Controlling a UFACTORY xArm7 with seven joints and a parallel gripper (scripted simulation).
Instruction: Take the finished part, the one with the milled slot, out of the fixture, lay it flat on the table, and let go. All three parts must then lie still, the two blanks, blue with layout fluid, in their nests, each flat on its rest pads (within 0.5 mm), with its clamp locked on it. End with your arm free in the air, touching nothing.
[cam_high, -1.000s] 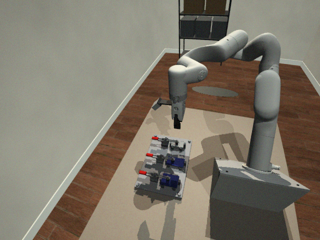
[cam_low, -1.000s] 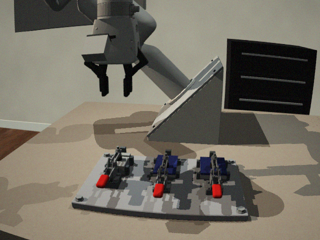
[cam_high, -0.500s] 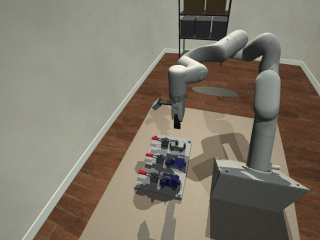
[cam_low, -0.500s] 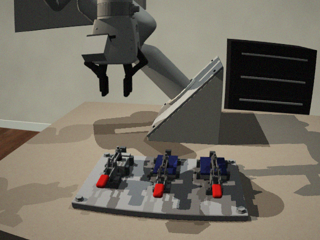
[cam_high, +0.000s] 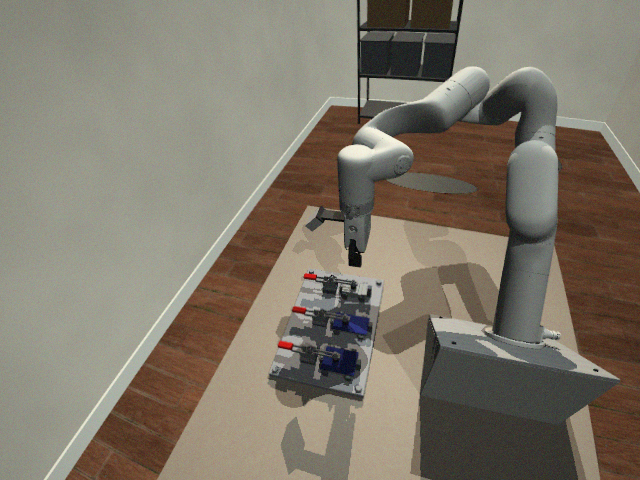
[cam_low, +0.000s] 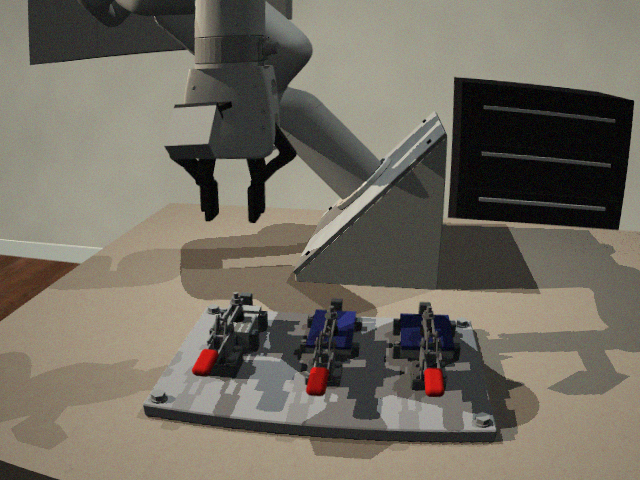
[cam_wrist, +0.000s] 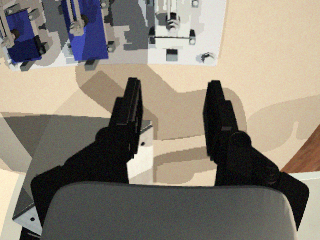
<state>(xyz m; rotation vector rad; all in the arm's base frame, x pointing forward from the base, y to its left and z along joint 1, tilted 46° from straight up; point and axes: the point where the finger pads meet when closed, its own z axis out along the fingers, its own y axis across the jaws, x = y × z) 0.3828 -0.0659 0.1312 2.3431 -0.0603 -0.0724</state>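
A grey fixture plate (cam_high: 327, 331) lies on the table with three nests, each with a red-handled toggle clamp. The grey finished part (cam_high: 361, 291) sits in the far nest, under its clamp (cam_low: 225, 343); it also shows in the wrist view (cam_wrist: 172, 19). Two blue blanks (cam_high: 351, 324) (cam_high: 338, 360) sit in the other nests under their clamps; the exterior view shows them (cam_low: 333, 325) (cam_low: 424, 333) too. My gripper (cam_low: 231, 202) (cam_wrist: 173, 95) hangs well above the table, behind the finished part's end of the plate, half open and empty.
My arm's grey base block (cam_high: 509, 364) stands to the right of the plate. A dark shelf rack (cam_high: 408, 51) stands at the back of the room. A dark panel (cam_low: 537, 155) stands behind the table in the exterior view.
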